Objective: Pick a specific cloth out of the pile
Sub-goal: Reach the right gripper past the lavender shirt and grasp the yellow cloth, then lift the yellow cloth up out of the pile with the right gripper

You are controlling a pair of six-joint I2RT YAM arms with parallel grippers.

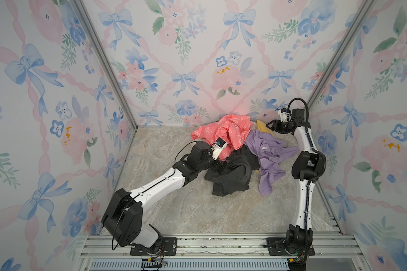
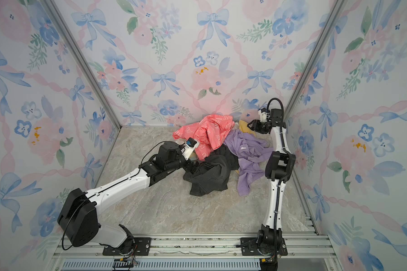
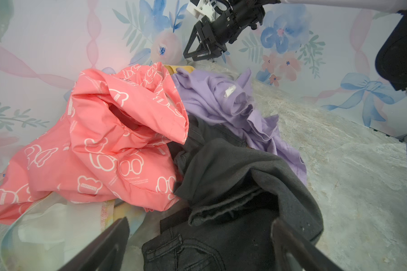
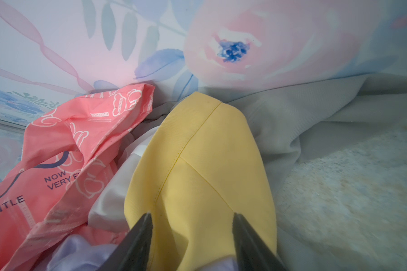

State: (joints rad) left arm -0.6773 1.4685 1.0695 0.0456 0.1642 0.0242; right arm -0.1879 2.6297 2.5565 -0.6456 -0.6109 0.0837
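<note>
The mustard-yellow cloth (image 4: 197, 164) lies at the back of the pile, against the rear wall, and shows as a small yellow patch in both top views (image 1: 263, 127) (image 2: 244, 126). My right gripper (image 4: 190, 215) is down on it. Its jaws stand apart on either side of a raised yellow fold and do not pinch it. Coral-pink (image 1: 223, 131), lilac (image 1: 268, 154) and black (image 1: 230, 176) garments make up the pile. My left gripper (image 3: 200, 223) hangs wide open just above the black garment (image 3: 233, 187), holding nothing.
A grey fabric (image 4: 291, 112) lies behind the cloth along the floral rear wall (image 1: 197, 70). A pale pastel piece (image 3: 57, 223) spreads under the pink garment. Marble floor (image 1: 186, 211) runs to the front rail. The right side wall (image 1: 338, 140) stands close to the right arm.
</note>
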